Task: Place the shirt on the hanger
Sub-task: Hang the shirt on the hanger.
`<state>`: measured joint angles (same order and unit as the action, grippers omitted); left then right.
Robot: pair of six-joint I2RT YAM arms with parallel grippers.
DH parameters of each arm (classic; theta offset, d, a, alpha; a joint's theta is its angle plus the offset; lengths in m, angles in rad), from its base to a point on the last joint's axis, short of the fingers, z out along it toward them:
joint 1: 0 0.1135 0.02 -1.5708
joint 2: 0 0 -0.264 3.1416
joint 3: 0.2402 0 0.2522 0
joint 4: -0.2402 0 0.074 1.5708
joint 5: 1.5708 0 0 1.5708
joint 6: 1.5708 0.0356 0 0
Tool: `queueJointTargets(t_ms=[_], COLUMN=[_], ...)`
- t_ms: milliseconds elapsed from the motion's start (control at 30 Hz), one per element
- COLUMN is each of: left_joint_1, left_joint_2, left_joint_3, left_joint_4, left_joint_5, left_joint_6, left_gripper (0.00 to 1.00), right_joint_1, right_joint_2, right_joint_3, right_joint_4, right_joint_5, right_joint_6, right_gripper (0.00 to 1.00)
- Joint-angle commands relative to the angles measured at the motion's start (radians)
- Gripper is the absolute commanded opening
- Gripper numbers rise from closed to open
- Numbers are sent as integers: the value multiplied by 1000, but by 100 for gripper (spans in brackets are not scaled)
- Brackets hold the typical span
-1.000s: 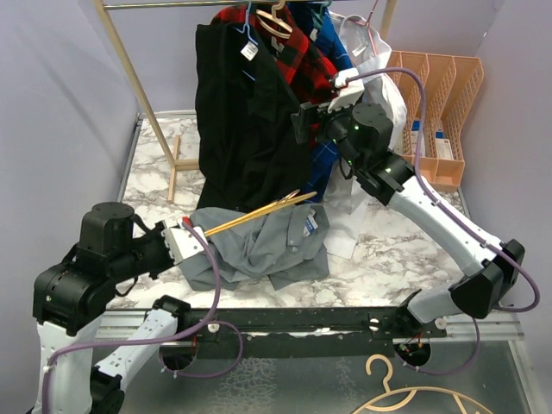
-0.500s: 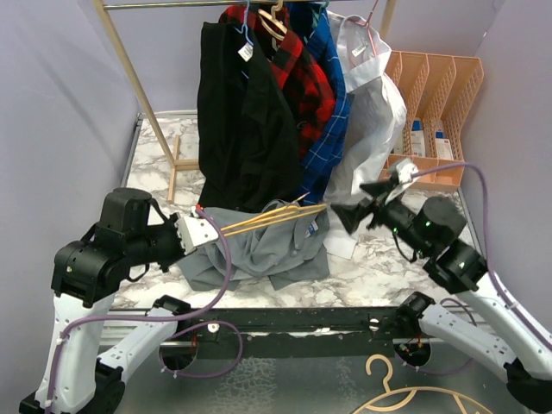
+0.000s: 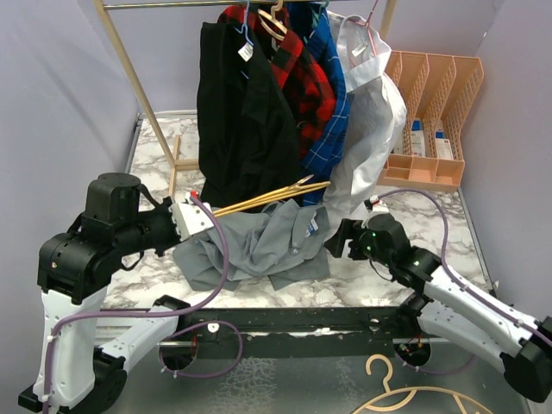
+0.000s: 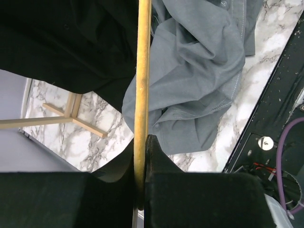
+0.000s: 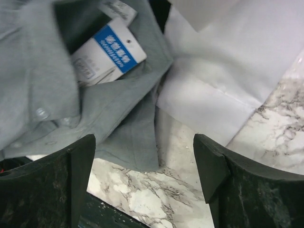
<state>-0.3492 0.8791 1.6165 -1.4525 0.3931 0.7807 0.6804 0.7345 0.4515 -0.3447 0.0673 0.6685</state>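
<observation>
While the yellow hanger point(image 3: 259, 201) is pinched at one end by the left gripper point(image 3: 191, 216), its long axis running from centre-left up toward the middle of the top view, the grey shirt point(image 3: 259, 250) is seen crumpled on the marble table point(image 3: 448, 228) directly beneath it. The right gripper point(image 3: 335, 241), fingers spread and empty, is placed just at the shirt's right-hand edge beside the labelled collar, and is judged the nearer arm for taking the cloth.

A wooden garment rack point(image 3: 129, 69) stands at the rear of the marble-patterned table point(image 3: 155, 155). Hanging from it, left to right: a black garment point(image 3: 241, 112), a red-and-black plaid shirt point(image 3: 297, 60), a blue plaid shirt point(image 3: 335, 112), a white shirt point(image 3: 373, 112). An orange slotted organiser point(image 3: 435, 95) stands at the rear right. A pale tan hanger point(image 3: 386, 379) lies below the near edge.
</observation>
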Motion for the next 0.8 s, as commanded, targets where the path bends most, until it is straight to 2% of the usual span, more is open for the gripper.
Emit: queueJointTargets(t_ms=[0,167,433,600,767], left_joint_1=[-7,-9,-43,-76,-106], left_joint_2=[1,-10,-8,-12,-23], left_joint_3=[6,-20,-18,-25,-40], left_joint_4=[23,21,20,20,18], left_joint_5=[26,49,53,25,-17], left_joint_6=[-13,-42,-102,-137,-164], left_gripper=[0,0,0,0,0], right_joint_1=[-1,-1,-2,-1,-2], right_joint_2=[133,234,342,437,469], right_joint_3=[22,10,21,34,-5], right_joint_4=[78,184,342,385,451], right_joint_5=[45,62,131,156,184], right_joint_6=[140,192,134,137,154], right_gripper=[82,78,77,68,64])
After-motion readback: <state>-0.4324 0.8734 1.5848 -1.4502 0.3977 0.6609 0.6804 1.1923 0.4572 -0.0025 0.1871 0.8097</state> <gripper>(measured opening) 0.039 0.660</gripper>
